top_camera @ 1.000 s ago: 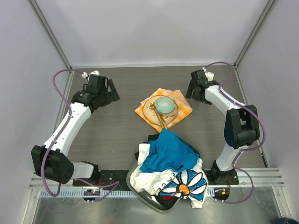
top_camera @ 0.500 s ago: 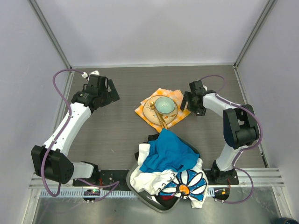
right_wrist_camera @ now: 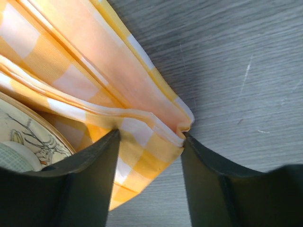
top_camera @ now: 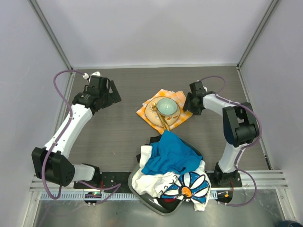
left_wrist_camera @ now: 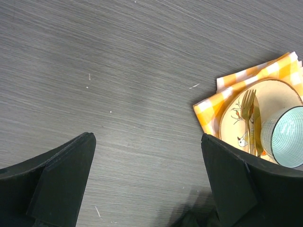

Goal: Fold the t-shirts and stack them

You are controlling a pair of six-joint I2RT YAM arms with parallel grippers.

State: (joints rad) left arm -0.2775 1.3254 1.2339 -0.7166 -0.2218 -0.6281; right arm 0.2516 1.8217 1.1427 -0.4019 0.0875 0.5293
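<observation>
The t-shirts lie in a heap at the near edge between the arm bases: a bright blue one point(top_camera: 170, 153) on top, a daisy-print one point(top_camera: 189, 187) at the front right, and white cloth point(top_camera: 147, 182) on the left. Neither gripper is near them. My right gripper point(top_camera: 188, 101) point(right_wrist_camera: 149, 137) is down at the right corner of the orange-and-white checked napkin point(top_camera: 144, 113) point(right_wrist_camera: 94, 61). Its jaws are half closed with that corner between them, touching both fingers. My left gripper point(top_camera: 112, 94) point(left_wrist_camera: 147, 142) hovers wide open over bare table at the far left.
On the napkin stands a cream plate point(top_camera: 154, 113) point(left_wrist_camera: 274, 94) with a pale green cup point(top_camera: 166, 106) point(left_wrist_camera: 286, 137) and a gold fork point(top_camera: 161, 118) point(left_wrist_camera: 251, 113). The shirt heap sits in a dark bin point(top_camera: 156, 208). Grey walls enclose the table.
My right arm swung in and down from the far right to the napkin's corner, and its jaws have narrowed around it. The left arm and the shirts have not moved.
</observation>
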